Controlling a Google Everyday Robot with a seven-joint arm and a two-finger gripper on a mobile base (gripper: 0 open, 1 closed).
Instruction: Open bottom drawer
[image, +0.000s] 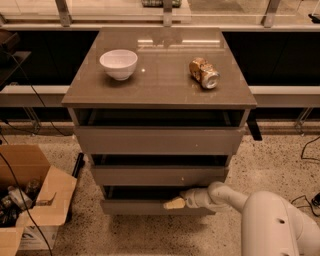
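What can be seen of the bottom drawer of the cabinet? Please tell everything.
The bottom drawer is the lowest of the cabinet's three, a flat grey-brown front with no handle, looking like laminated board. It stands level, just above the speckled floor, with a dark gap over its top edge. The claw is at that top edge, right of the middle.

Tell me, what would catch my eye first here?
A white arm from the lower right holds its gripper at the top edge of the bottom drawer. On the cabinet top sit a white bowl, left, and a can on its side, right.
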